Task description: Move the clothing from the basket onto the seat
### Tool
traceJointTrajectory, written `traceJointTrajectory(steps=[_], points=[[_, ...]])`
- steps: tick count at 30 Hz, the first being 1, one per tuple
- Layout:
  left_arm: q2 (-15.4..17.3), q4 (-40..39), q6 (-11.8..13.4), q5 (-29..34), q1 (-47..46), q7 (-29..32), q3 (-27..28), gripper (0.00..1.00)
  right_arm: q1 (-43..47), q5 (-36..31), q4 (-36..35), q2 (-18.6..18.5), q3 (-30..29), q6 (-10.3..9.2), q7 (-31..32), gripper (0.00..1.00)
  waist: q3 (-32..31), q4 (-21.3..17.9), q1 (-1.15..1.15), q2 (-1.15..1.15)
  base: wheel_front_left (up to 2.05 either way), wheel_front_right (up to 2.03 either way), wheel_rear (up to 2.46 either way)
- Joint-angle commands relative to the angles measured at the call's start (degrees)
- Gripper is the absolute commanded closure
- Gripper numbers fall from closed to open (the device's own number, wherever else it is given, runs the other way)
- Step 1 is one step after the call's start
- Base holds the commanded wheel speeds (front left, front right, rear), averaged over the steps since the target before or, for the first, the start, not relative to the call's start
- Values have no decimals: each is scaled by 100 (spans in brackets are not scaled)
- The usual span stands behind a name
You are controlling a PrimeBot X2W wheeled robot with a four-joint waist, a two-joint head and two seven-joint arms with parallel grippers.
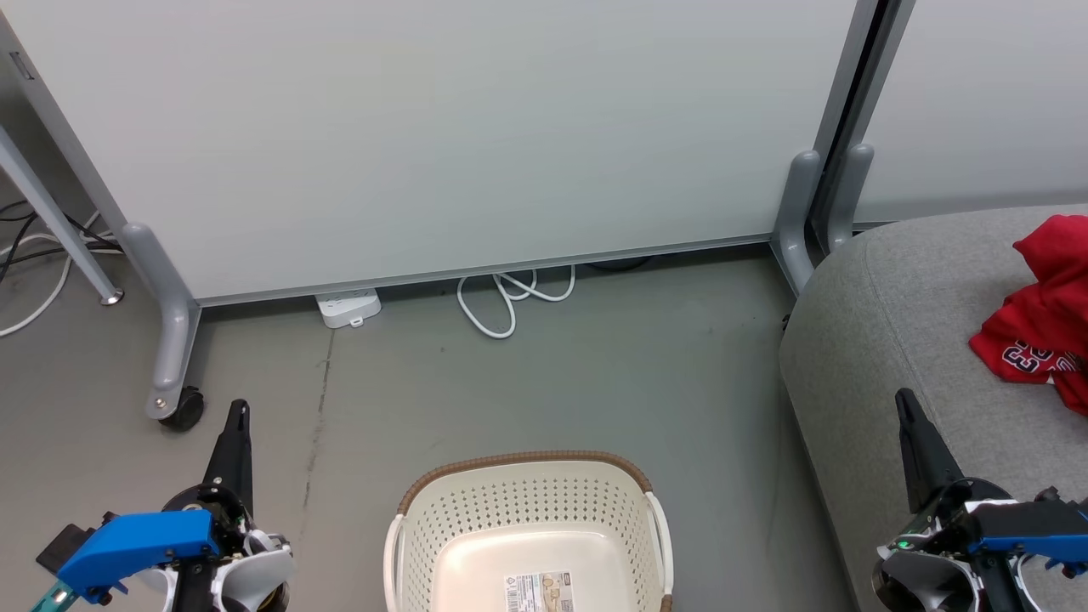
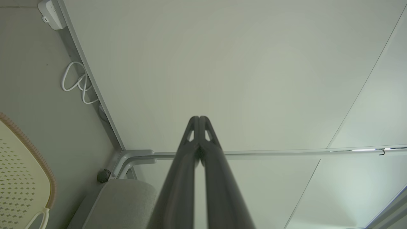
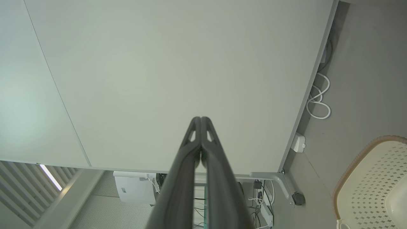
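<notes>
Head view: sticker [image 1: 538, 592] in basket [image 1: 527, 501] and lettering [image 1: 1030, 358] on clothing [image 1: 1041, 314] illegible; left gripper [image 1: 240, 408], right gripper [image 1: 903, 397] fingers together

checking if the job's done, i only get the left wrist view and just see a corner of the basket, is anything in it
Observer: No. In the head view the cream-white perforated plastic basket shows a bare base with just a label sticker; its near end is cut off.
Operator: wheres the clothing then
Observer: The bright red fabric clothing, white lettering showing, lies crumpled on the large light grey upholstered seat, at the head view's right edge.
Operator: right hand holding anything
Observer: No. The right hand is shut, fingers pressed together with nothing between them.
</notes>
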Motion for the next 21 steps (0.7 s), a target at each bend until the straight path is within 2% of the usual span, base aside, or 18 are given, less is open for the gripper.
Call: traceJointTrajectory(steps=[1, 21], points=[[7, -24, -52, -13, -54, 19, 12, 100, -75, 15, -13, -29, -8, 2, 13, 100, 0, 0, 0, 0, 0, 0, 0], [7, -24, -52, -14, -54, 18, 11, 100, -73, 16, -13, -30, -7, 2, 13, 100, 0, 0, 0, 0, 0, 0, 0]])
